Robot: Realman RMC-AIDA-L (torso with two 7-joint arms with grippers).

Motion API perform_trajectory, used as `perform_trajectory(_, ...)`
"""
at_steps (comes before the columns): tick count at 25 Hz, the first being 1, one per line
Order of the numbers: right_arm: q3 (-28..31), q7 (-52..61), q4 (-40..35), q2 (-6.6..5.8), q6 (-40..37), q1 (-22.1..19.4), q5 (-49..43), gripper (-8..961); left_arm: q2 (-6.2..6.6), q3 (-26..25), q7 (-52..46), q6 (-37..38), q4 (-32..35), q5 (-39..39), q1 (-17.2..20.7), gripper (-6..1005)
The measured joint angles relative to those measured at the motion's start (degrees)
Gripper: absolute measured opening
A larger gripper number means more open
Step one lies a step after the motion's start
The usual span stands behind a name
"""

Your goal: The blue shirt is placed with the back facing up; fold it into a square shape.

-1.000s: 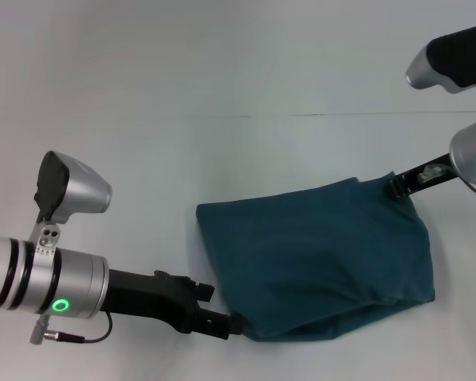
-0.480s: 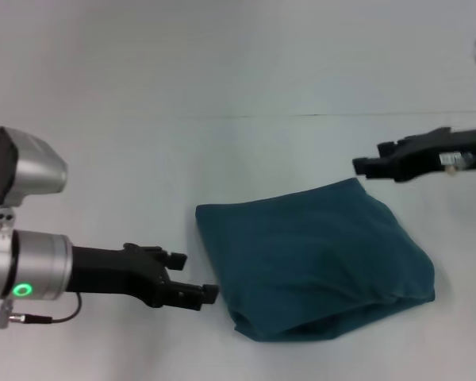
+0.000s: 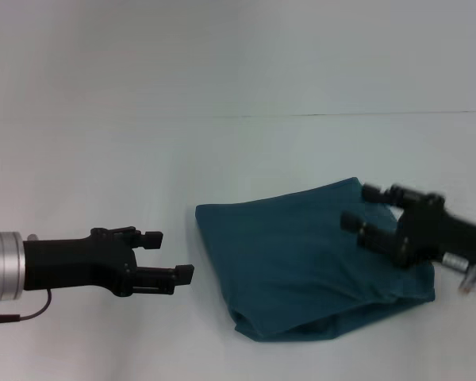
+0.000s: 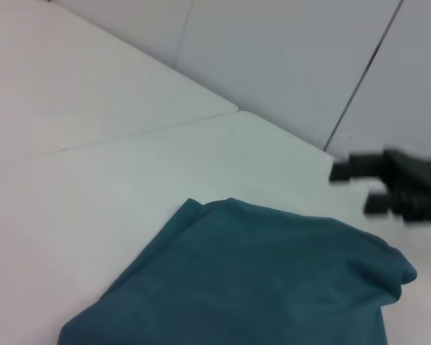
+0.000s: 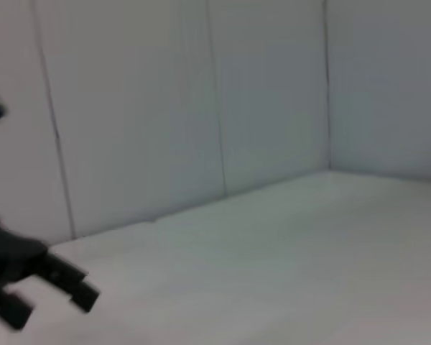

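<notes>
Both grippers are seen free of the blue shirt (image 3: 313, 266), and that is the change to be noted: a second earlier the left gripper (image 3: 170, 256) was pressed to the cloth's lower left corner and the right gripper (image 3: 362, 209) to its upper right corner, whereas now the left one has been drawn back to the left of the frame, clear of the fabric, and the right one has been swung round to hang over the right part of the bundle; the left gripper's fingers are parted with nothing between them, and the right gripper's fingers are likewise spread and nothing is held by them; whether the right gripper is touching the cloth or only above it cannot be told from the head view. The blue shirt is lying on the white table (image 3: 103, 151) in the lower centre-right of the frame as a compact, roughly four-sided packet, plain side up, with a loose puffed layer along its lower edge; in the left wrist view the same packet (image 4: 258, 287) is shown in the lower half, with the other arm's gripper (image 4: 359, 188) blurred at the right. The release is judged to mean that the last fold has been laid down and the task is at or close to its end; the slack lower edge may yet call for smoothing.
</notes>
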Motion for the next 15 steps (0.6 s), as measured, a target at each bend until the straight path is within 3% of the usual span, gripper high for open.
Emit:
perform_trajectory(1,-0.2,-10.9,8.7,0.03,-1.5,1.5,4.1,591,0.00,0.0,0.0,0.0,0.0,0.0,0.0,879)
perform_trajectory(3,-0.2,-19.9,17.2,0.07,-2.6,3.8,6.9,592,0.01,0.0,0.0,0.0,-0.1,0.0,0.1,878)
perform_trajectory(7,-0.1,-27.2,25.6,0.07,-3.2,7.3,8.4,593,-0.07,0.6,-0.1,0.0,-0.2,0.0,-0.1,876)
perform_trajectory(11,-1.4,-28.3,30.0,0.04,0.4,11.1,7.5,593,-0.18,0.9,-0.3,0.0,-0.4,-0.1,-0.3,873)
perform_trajectory(15,-2.2,-28.0,30.8,-0.06,3.2,11.7,7.3,590,-0.24,0.9,-0.2,0.1,-0.5,-0.1,-0.3,871)
